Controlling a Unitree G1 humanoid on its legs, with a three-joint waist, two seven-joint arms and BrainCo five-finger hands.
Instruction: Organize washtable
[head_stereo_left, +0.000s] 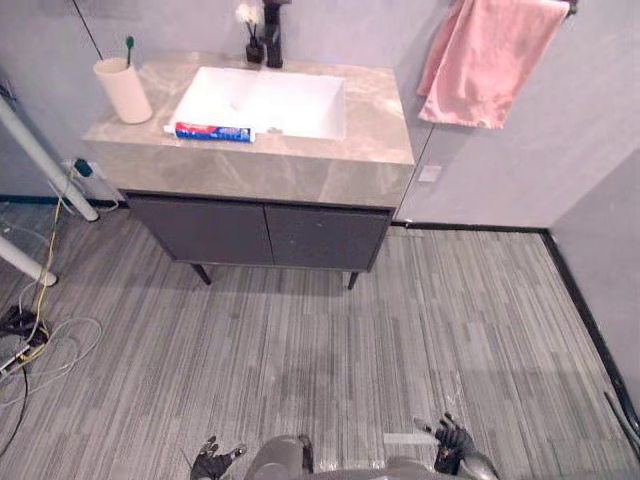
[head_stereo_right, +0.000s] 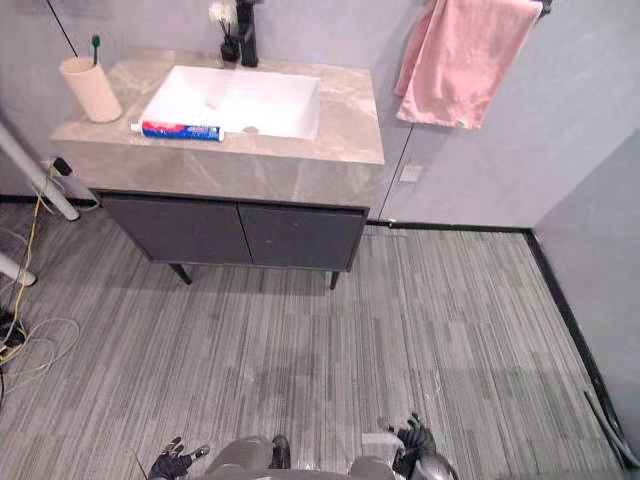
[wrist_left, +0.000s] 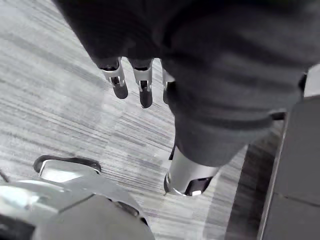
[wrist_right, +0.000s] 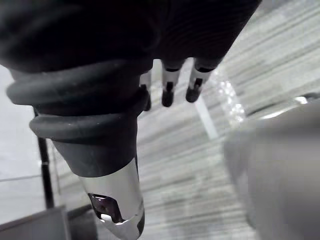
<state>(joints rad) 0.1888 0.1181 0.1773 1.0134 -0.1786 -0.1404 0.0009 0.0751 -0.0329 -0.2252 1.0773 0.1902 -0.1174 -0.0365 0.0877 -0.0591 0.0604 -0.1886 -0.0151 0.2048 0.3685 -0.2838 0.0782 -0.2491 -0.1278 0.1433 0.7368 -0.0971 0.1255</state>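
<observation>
Marbled grey washtable (head_stereo_left: 300, 170), round beige cup (head_stereo_left: 122, 90) far left holds green toothbrush (head_stereo_left: 129, 45); left hand (head_stereo_left: 213, 460), right hand (head_stereo_left: 452, 442) fully spread.

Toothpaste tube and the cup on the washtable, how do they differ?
The cup stands upright; the toothpaste tube lies flat. The cup is plain cream; the tube is blue, red and white. The cup holds a green toothbrush near the counter's front left corner; the tube lies along the basin's front edge. Both rest on the counter's left half.
</observation>
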